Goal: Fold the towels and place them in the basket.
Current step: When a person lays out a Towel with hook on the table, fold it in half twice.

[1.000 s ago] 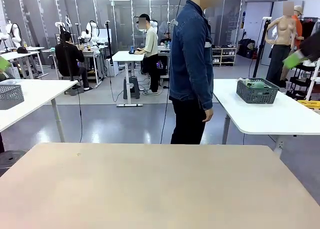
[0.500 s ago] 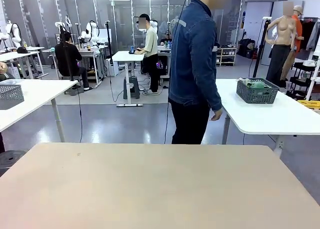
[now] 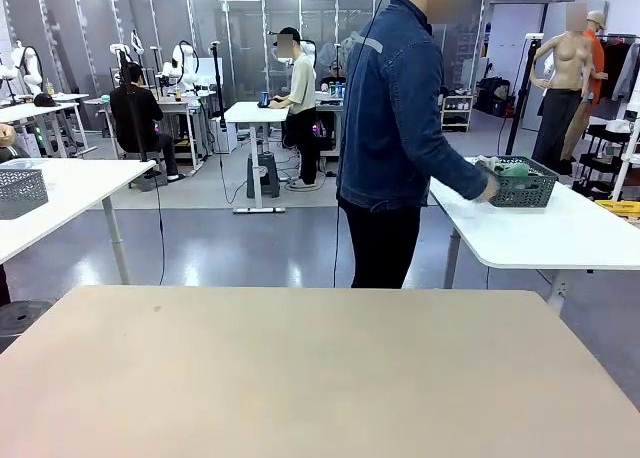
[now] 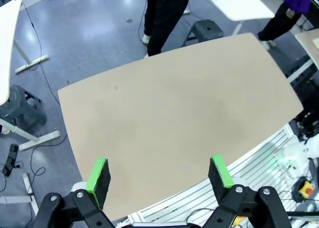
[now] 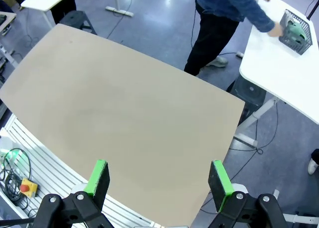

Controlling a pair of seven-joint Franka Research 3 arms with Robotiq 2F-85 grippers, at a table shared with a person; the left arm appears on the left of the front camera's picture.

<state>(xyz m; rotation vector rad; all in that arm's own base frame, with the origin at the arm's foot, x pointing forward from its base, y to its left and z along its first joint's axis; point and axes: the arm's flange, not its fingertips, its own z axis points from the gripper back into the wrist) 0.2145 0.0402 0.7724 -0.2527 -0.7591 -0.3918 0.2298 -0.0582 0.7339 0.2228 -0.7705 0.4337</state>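
Brightly and evenly lit from overhead, flat even tone across the tan bench [image 3: 300, 378]. Pale streaks of reflected ceiling light on the glossy grey floor [image 3: 250, 243] beyond its far edge. Slight washing-out on the white bench [image 3: 560, 233] at the far right. Motion blur on the person's hand [image 3: 488, 189] reaching out there; sharp elsewhere in the front view, a little soft in the far background. In both wrist views, strong wide-angle bowing of the tan bench's edges toward the corners, faint mottled shading across its top
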